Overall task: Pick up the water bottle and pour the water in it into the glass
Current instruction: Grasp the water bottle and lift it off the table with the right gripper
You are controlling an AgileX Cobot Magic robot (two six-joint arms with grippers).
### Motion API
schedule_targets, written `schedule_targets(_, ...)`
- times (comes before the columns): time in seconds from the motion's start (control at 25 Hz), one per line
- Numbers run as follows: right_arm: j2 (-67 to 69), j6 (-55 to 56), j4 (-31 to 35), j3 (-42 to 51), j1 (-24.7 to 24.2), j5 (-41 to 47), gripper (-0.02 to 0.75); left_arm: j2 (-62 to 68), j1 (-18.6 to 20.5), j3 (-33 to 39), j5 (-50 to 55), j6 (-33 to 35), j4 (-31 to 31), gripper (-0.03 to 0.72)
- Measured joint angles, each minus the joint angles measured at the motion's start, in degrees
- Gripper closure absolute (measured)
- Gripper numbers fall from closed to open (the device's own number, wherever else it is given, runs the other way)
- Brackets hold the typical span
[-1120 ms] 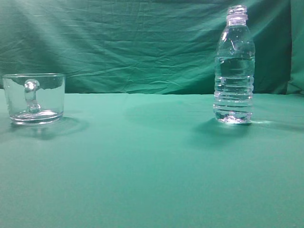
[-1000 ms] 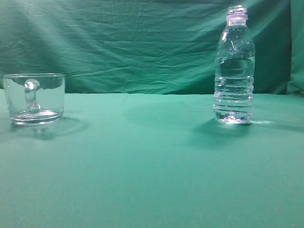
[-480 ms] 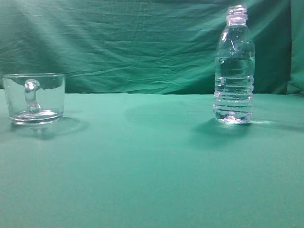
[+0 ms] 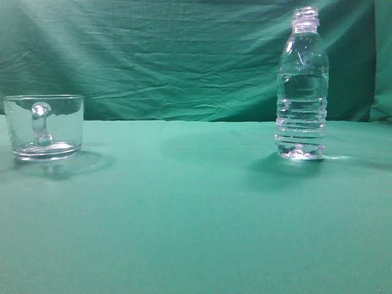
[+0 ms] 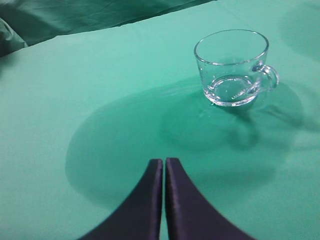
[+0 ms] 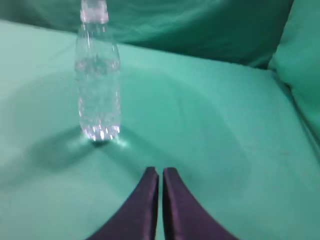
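Observation:
The water bottle (image 4: 301, 86) stands upright and uncapped on the green cloth at the right, holding clear water (image 4: 301, 116) to about its shoulder. It also shows in the right wrist view (image 6: 98, 85), ahead and to the left of my right gripper (image 6: 160, 171), which is shut and empty. The glass (image 4: 44, 127) stands empty at the far left, handle toward the camera. It also shows in the left wrist view (image 5: 232, 67), ahead and to the right of my left gripper (image 5: 164, 161), which is shut and empty. Neither gripper shows in the exterior view.
A green cloth (image 4: 184, 208) covers the table and a wrinkled green backdrop (image 4: 171, 55) hangs behind it. A fold of cloth rises at the right side in the right wrist view (image 6: 300, 65).

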Motion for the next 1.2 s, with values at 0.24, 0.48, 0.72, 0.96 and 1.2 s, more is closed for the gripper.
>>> schedule_targets(0.24,0.0,0.6,8.8,0.0,0.0,-18.1,0.738,0.0,0.0,0.0,0.0,0.0,0.0,0.688)
schedule_targets(0.48,1.0,2.2,9.6,-1.0,0.0,-16.6,0.738,0.0,0.0,0.0,0.0,0.0,0.0,0.688)
schedule_targets(0.72,9.6,5.8,10.1,-5.4,0.0,-16.2,0.738,0.0,0.0,0.0,0.0,0.0,0.0,0.688)
schedule_targets(0.96,19.0,8.3,10.1,-9.5,0.0,-16.3,0.738,0.0,0.0,0.0,0.0,0.0,0.0,0.688)
schedule_targets(1.2,30.7,8.4,9.9,-10.9,0.0,-20.9,0.738,0.0,0.0,0.0,0.0,0.0,0.0,0.688)
